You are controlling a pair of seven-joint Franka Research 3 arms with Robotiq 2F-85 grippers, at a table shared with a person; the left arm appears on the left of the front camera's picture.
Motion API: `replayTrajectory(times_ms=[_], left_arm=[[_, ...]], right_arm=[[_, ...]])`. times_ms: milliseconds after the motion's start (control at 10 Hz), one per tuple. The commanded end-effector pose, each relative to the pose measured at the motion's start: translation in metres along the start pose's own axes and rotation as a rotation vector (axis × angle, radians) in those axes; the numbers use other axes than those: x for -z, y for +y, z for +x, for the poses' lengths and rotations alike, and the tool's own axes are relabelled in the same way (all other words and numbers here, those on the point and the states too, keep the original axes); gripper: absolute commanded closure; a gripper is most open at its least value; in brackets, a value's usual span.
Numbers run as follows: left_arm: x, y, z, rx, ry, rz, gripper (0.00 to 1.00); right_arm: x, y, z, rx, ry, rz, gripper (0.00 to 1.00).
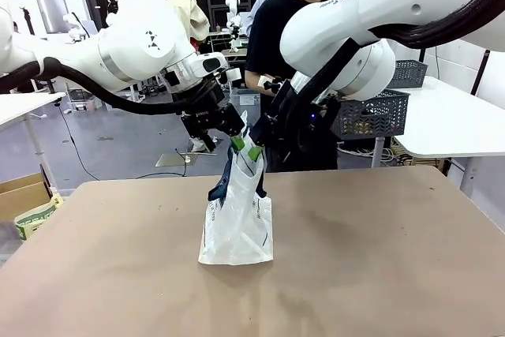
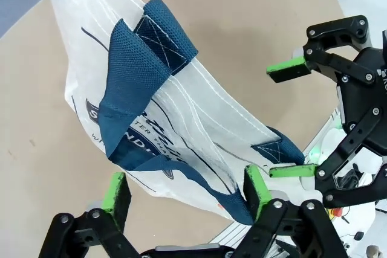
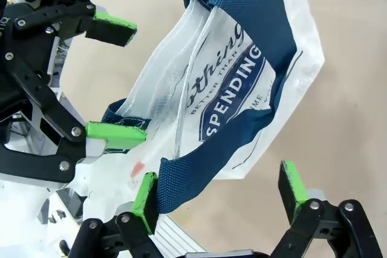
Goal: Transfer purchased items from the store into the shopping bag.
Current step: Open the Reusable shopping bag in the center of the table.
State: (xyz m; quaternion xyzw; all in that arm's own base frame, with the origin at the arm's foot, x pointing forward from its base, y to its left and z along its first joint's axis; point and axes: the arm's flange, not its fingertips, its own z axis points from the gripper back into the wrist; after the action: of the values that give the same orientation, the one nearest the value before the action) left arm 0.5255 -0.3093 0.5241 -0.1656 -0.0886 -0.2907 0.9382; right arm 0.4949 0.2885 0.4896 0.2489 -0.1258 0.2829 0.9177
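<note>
At the frame's middle, the shopping bag point(image 1: 237, 226) is being propped up on the bench point(image 1: 379, 266) by the left gripper point(image 2: 184, 179) and right gripper point(image 3: 217, 176), both spread open, probably to open its mouth.

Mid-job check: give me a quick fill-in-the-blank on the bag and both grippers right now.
1. Print on the shopping bag reads BETTER THAN ___.
2. The left gripper and the right gripper both have jaws ___.
3. The bag's base rests on the ___.
Missing words: SPENDING; open; table.
</note>
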Motion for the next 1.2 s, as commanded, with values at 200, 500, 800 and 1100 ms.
replayTrajectory(times_ms=[200, 500, 800, 1100], left_arm=[[-0.004, 0.003, -0.002, -0.022, -0.007, 0.013, 0.69], [-0.005, 0.004, -0.005, -0.033, -0.007, 0.015, 1.0], [-0.007, 0.005, -0.01, -0.021, -0.012, 0.012, 1.0], [-0.016, 0.018, -0.024, -0.05, -0.038, 0.079, 1.0]], right_arm=[[0.001, -0.001, 0.0, 0.022, 0.008, -0.013, 0.63], [0.003, -0.001, 0.001, 0.03, 0.014, 0.002, 1.0], [0.004, -0.001, 0.002, -0.022, 0.023, 0.014, 1.0], [-0.007, 0.003, 0.002, -0.044, 0.037, -0.098, 1.0]])
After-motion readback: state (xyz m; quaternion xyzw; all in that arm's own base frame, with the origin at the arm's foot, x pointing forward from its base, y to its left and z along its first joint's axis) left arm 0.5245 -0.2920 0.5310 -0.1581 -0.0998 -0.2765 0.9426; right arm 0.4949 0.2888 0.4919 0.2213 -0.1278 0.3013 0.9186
